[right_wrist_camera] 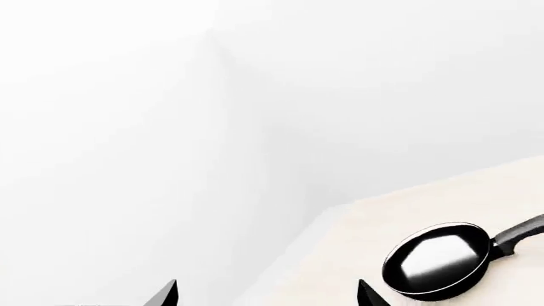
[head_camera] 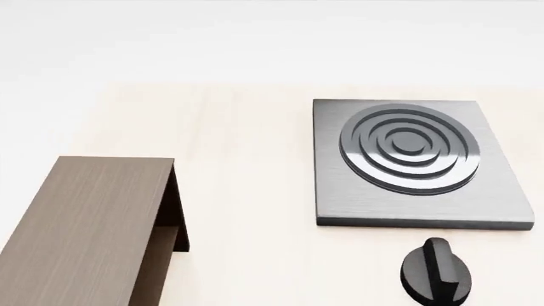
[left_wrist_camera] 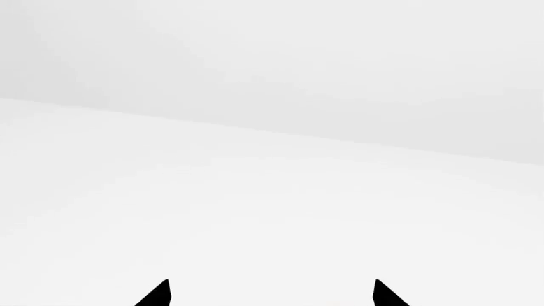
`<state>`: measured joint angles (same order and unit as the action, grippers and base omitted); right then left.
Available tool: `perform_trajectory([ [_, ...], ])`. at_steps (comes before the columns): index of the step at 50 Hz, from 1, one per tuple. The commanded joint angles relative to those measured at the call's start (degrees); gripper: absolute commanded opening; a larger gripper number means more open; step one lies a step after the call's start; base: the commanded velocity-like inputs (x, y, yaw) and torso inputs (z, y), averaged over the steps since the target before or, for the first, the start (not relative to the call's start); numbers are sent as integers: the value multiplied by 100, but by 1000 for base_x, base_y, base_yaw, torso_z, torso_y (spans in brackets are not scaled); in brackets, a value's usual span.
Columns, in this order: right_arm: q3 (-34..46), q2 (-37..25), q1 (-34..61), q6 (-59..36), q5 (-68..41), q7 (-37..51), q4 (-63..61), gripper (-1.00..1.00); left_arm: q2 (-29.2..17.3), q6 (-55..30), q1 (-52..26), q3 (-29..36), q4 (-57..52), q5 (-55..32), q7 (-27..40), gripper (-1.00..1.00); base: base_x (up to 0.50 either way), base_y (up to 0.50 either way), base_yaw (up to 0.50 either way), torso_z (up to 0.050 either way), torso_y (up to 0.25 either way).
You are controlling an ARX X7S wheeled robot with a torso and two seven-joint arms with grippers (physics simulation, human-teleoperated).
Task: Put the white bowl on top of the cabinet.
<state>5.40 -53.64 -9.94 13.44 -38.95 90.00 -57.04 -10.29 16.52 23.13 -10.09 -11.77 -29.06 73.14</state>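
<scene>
the head camera looks forward and steeply down from above onto a pale tabletop (head_camera: 246, 191), close enough that the cabinet (head_camera: 85, 229) is cut off at the frame's lower left, with the grey stove plate (head_camera: 408, 162) and a black knob (head_camera: 435, 271) at right. the left wrist camera sits behind the left gripper (left_wrist_camera: 272, 294), only its two dark fingertips showing at the frame edge, and faces blank white surfaces. the right wrist camera, behind the right gripper (right_wrist_camera: 267, 294), faces white walls and a corner of the tabletop carrying a black frying pan (right_wrist_camera: 437, 260), seen from some way off. head and right wrist views share only the tabletop.
</scene>
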Motion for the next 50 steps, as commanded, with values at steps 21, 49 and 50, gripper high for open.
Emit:
perform_trajectory([
  [21, -4069, 2868, 348, -4221, -2533, -2, -295, 100, 81, 71, 54, -79, -19, 120, -126, 100, 0, 0, 0, 0, 0],
  [49, -6595, 4513, 2528, -8829, -4251, -1, -295, 100, 65, 107, 29, -59, 43, 81, -120, 100, 0, 0, 0, 0, 0],
  [50, -6687, 4560, 2619, -9000, -4324, -1, -295, 100, 63, 107, 30, -59, 41, 81, -119, 100, 0, 0, 0, 0, 0],
])
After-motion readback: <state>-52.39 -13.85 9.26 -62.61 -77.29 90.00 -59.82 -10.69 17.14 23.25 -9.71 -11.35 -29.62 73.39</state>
